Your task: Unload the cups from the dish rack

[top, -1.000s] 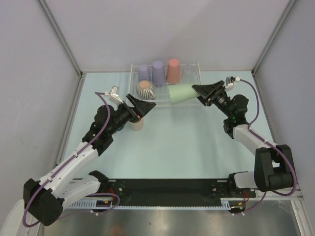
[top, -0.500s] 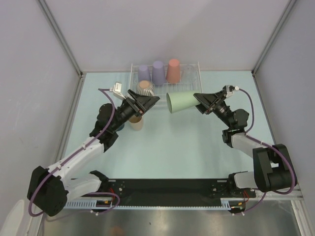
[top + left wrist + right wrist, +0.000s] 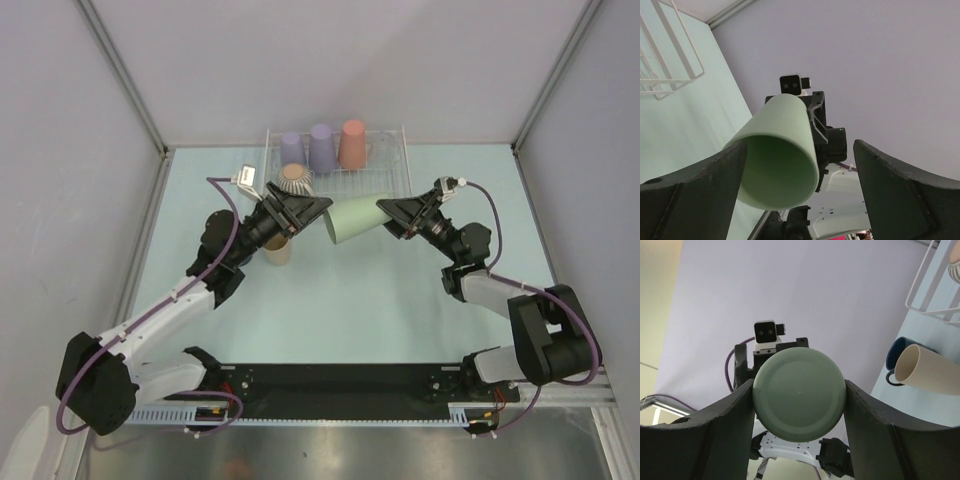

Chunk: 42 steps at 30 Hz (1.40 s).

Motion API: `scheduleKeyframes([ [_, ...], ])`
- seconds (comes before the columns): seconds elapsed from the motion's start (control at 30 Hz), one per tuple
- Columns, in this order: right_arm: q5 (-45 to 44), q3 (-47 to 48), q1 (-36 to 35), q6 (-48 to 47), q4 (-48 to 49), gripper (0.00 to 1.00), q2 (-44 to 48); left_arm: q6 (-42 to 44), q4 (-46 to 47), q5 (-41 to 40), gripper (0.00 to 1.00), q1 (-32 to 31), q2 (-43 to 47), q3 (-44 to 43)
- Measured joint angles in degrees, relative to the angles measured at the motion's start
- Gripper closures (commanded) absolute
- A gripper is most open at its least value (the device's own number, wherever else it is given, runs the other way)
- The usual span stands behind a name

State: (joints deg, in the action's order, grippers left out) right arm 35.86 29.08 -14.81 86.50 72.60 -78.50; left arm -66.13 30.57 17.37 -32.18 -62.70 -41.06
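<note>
**Passing the green cup from arm to arm**

The right gripper (image 3: 799, 399) has its fingers (image 3: 725, 430) pressed against both sides of the green cup (image 3: 350, 218) near its closed bottom. It holds the cup on its side above the table (image 3: 400, 300), between the two arms and just in front of the dish rack (image 3: 395, 165), with the mouth aimed at the other arm. The left gripper (image 3: 800, 155) stands wide. One of its fingers (image 3: 700, 185) looks to be at or just beside the cup's rim and the other is well apart from it, so nothing is gripped there yet.

To do this well, I judge the left gripper should centre the rim between its fingers and slide further along the wall before closing. A cup that flares toward its mouth tends to slip out of a shallow pinch. The right gripper should let go only once the left has a firm hold.

Further out, the dish rack holds two lavender cups (image 3: 321, 147), a pink cup (image 3: 352, 143) and a ribbed cup (image 3: 296, 181). A tan cup (image 3: 277, 252) and a navy mug (image 3: 894, 360) are out on the table by the left arm.
</note>
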Motion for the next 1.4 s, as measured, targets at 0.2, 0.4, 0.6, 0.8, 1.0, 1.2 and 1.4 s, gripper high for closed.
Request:
scheduleKeyframes([
  [0.2,-0.87,0.76,-4.37,-2.47,-1.51,1.00,-2.23,-0.42,0.20,0.46,0.08,-1.86,-0.31,-0.15],
  [0.4,-2.16,1.70,-7.10,-3.08,-1.51,1.00,-4.04,-0.76,0.04,1.31,0.29,-2.97,-1.92,-1.11],
  [0.6,-2.47,2.03,-7.26,-3.17,-0.98,1.00,-4.17,-1.03,-1.88,1.18,0.80,-3.02,-1.95,-1.18],
  [0.8,-2.89,2.47,-7.19,-3.80,0.15,1.00,-4.04,-2.43,-4.11,1.31,0.99,-3.04,-2.32,-2.58],
  [1.0,-2.97,2.58,-7.19,-3.96,-0.92,0.44,-3.39,-2.40,-5.07,1.36,1.00,-3.06,-2.34,-3.21],
  [1.2,-1.42,3.45,-5.73,-7.61,-12.02,0.00,0.50,1.31,-13.09,1.38,1.00,-3.10,-2.38,-7.67],
  [1.4,-0.50,8.70,3.98,-15.43,-32.04,0.00,8.11,11.76,-32.57,-0.90,1.00,-3.10,-3.37,-23.06],
])
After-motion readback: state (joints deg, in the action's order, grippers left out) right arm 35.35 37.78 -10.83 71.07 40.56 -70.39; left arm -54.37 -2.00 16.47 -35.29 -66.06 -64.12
